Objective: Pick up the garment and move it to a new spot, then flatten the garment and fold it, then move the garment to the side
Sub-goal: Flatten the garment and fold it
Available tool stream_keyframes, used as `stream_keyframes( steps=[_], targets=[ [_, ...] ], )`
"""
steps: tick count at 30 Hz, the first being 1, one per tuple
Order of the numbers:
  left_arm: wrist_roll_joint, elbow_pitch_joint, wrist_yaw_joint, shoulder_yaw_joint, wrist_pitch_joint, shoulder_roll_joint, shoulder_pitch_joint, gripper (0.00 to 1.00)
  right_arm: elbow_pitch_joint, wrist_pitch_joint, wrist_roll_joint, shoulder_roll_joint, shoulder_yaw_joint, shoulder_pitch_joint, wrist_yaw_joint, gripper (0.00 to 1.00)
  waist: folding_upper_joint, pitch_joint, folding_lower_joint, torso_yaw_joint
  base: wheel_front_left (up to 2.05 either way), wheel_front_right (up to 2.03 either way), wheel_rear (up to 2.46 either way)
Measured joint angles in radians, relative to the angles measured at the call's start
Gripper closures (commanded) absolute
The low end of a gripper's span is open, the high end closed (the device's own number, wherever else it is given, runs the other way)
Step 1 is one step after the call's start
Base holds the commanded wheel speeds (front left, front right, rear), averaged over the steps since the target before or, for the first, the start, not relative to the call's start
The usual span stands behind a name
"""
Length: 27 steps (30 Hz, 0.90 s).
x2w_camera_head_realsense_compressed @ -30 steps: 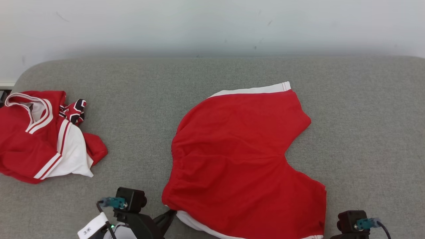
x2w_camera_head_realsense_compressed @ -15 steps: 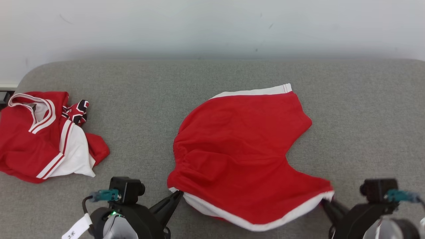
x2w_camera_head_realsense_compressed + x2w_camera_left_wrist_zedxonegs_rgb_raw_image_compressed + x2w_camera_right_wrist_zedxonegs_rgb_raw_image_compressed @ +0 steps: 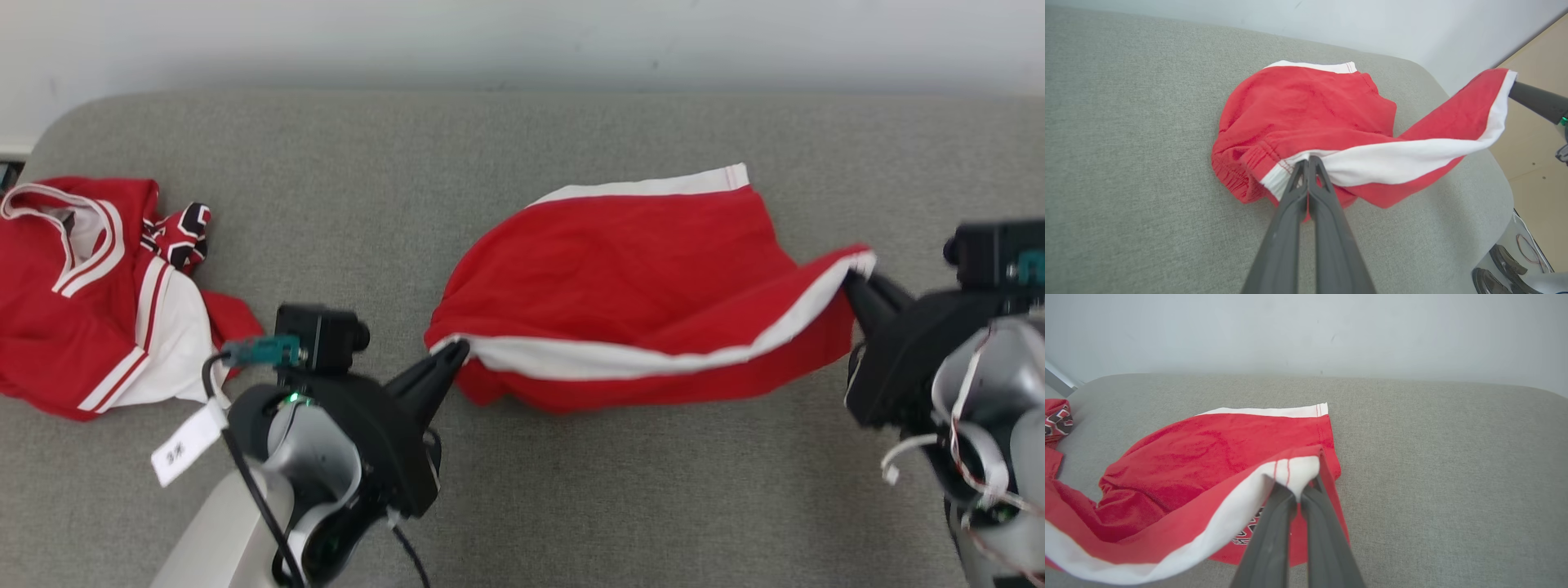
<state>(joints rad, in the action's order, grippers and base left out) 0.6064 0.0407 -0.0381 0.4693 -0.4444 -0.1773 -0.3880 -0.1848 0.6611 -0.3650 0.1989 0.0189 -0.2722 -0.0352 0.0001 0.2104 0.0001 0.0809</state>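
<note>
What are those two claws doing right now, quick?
Left gripper: closed, pinching the red shorts at one end of their white hem.
Right gripper: closed, pinching the hem's other end.

Left tool (image 3: pixel 458 349), right tool (image 3: pixel 850 279): both pinched shut.

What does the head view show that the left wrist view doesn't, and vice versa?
Head view's extra: a crumpled red-and-white jersey at far left, and the paper tag on the left arm. Left wrist view's extra: beige floor beyond the grey cushion. Shared: the red shorts on that cushion, their white band lifted, left gripper and right gripper jaws shut on its two ends.
</note>
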Motion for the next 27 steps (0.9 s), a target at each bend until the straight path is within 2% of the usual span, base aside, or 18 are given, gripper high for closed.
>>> stream_keyframes(
  steps=[4, 9, 14, 27],
  targets=[
    [-0.007, 0.035, 0.022, -0.007, -0.005, 0.036, -0.074, 1.0, 0.053, -0.005, 0.029, 0.012, -0.007, -0.104, -0.002, 1.0, 0.0, 0.034, 0.0, 0.013, 0.0, 0.0, 0.0],
    [-0.007, 0.079, 0.039, -0.031, -0.004, 0.075, -0.168, 1.0, 0.124, -0.038, 0.07, 0.014, -0.007, -0.219, -0.023, 1.0, 0.0, 0.081, 0.0, 0.03, 0.0, 0.0, 0.0],
    [-0.007, 0.127, 0.047, -0.046, -0.003, 0.079, -0.216, 1.0, 0.213, -0.075, 0.087, 0.006, -0.032, -0.34, -0.026, 1.0, 0.0001, 0.129, 0.0, 0.039, 0.0, 0.0, 0.0],
    [-0.01, 0.254, 0.055, -0.072, 0.046, 0.101, -0.351, 1.0, 0.378, -0.184, 0.106, -0.029, -0.04, -0.455, -0.036, 1.0, 0.0001, 0.21, 0.0, 0.033, 0.0, 0.0, 0.0]
  ],
)
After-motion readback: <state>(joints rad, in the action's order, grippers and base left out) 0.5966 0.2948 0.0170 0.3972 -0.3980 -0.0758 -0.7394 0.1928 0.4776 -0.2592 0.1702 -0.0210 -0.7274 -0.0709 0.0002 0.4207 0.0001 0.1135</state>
